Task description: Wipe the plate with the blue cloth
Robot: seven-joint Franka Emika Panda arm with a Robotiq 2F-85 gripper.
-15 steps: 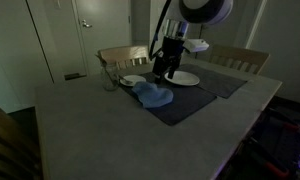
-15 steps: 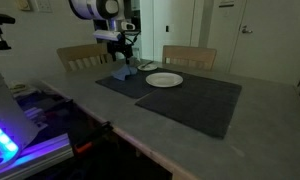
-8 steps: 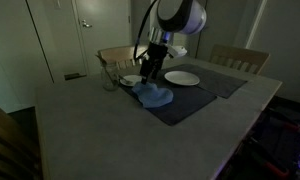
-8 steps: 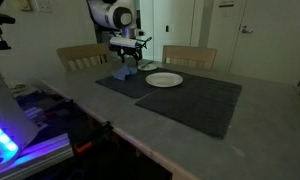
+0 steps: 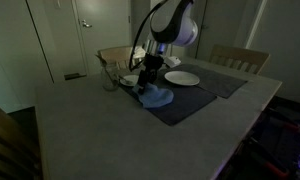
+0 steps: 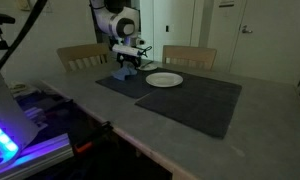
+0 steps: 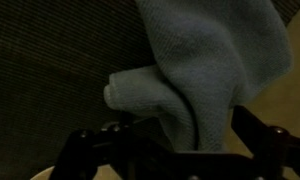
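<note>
The blue cloth (image 5: 155,97), crumpled on the dark placemat (image 5: 186,104) left of the white plate (image 5: 182,78) near frame centre, is shown as a small lump in both exterior views, while only in the wrist view are its fleecy folds seen between the parted fingers of the claw (image 7: 177,150).

1 white arm (image 5: 173,24) bends down near the far edge of the grey table (image 5: 100,130). The black gripper (image 5: 146,84) points downward, jaws spread wide.
</note>
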